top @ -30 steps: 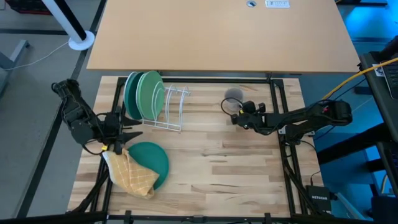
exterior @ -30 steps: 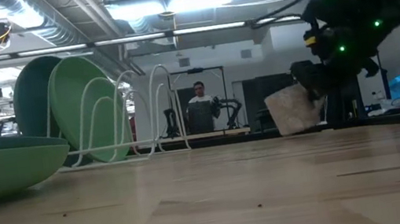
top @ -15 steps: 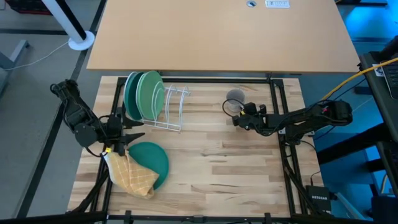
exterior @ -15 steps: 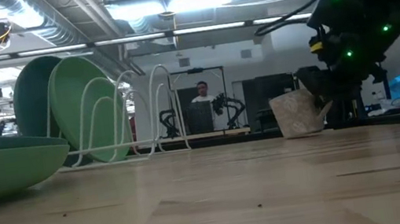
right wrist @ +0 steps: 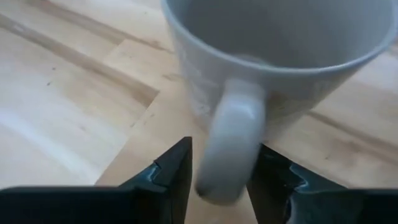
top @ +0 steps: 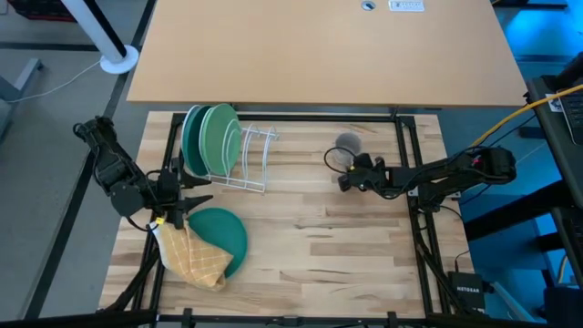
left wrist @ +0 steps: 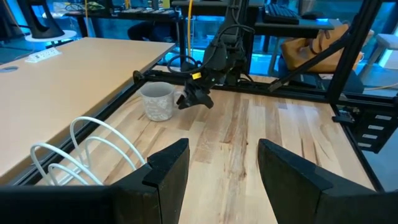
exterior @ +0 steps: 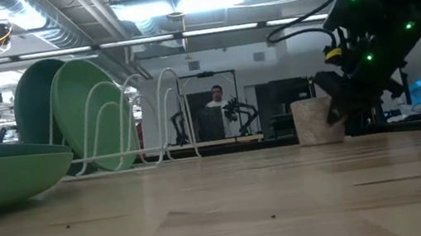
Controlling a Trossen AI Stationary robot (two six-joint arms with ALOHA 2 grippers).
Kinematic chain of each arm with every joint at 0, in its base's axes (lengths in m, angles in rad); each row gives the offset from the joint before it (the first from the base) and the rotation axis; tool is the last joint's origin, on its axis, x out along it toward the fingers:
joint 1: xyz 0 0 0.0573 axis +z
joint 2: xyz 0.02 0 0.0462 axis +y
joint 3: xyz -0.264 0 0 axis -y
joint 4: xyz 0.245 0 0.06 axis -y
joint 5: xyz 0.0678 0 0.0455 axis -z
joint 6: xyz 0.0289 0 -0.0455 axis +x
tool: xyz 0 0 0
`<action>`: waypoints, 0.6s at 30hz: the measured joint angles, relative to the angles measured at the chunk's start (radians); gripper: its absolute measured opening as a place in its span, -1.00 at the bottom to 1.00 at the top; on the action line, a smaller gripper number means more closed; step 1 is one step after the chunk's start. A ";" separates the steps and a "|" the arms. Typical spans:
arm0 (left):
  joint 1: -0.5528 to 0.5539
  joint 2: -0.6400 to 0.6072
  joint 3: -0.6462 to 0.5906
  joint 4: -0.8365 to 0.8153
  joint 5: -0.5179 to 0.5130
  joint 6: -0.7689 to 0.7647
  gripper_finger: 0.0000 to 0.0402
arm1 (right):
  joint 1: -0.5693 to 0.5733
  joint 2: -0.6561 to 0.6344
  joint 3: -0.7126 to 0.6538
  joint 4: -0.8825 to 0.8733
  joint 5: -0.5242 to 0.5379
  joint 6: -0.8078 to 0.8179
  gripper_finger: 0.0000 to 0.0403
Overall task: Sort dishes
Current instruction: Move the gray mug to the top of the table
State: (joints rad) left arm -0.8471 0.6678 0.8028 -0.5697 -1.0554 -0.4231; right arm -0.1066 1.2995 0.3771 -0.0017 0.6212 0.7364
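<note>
A small grey mug (top: 346, 143) stands upright on its base on the table's far right part (exterior: 316, 121). My right gripper (right wrist: 221, 180) reaches it from the right side, slanting down, open, with the mug's handle (right wrist: 231, 140) between its fingers. Two plates (top: 209, 137), one teal and one lighter green, stand on edge in the white wire rack (top: 250, 155). Another teal plate (top: 228, 232) lies flat at the near left, with a yellow checked cloth (top: 193, 257) over its left part. My left gripper (top: 199, 191) hangs open above the table's left, holding nothing. My right gripper has one finger (right wrist: 171, 171) on each side of the mug's handle (right wrist: 231, 140), which points toward the gripper. Whether either finger touches the handle, I cannot tell. The mug rests on the table on its base.
The wire rack has free slots on its right side (exterior: 168, 112). A black frame (top: 401, 128) runs along the table's edges. Bare wood (top: 319, 246) lies between the flat plate and the right arm. A person (exterior: 212, 101) stands far off in the room.
The mug hung tilted and clear of the table in my right gripper. It has been tipped upright and lowered, and now stands on its base. My right gripper has tipped further downward with it.
</note>
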 joint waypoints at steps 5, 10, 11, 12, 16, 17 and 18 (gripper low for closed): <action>0.000 0.000 0.000 0.000 0.000 0.000 -0.09 | 0.000 0.000 0.010 -0.016 -0.061 0.041 -0.33; 0.000 0.000 0.000 -0.005 0.048 0.000 -0.09 | 0.000 0.000 0.053 -0.114 -0.093 0.041 -0.34; 0.000 0.000 0.000 -0.006 0.088 -0.001 -0.09 | 0.001 0.000 0.065 -0.141 -0.095 0.036 -0.34; 0.000 0.000 0.000 -0.007 0.139 -0.007 -0.09 | 0.001 0.000 0.077 -0.164 -0.096 0.024 -0.34; -0.008 0.014 0.000 -0.061 0.365 -0.097 -0.09 | 0.002 0.000 0.128 -0.235 -0.097 -0.028 -0.34; -0.012 0.025 0.000 -0.078 0.406 -0.122 -0.09 | 0.002 0.000 0.141 -0.245 -0.098 -0.043 -0.34; -0.017 0.038 0.000 -0.098 0.441 -0.146 -0.09 | 0.002 0.000 0.154 -0.248 -0.103 -0.063 -0.34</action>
State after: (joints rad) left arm -0.8636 0.7054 0.8028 -0.6674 -0.6144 -0.5695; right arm -0.1048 1.2995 0.5307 -0.2493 0.5187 0.6735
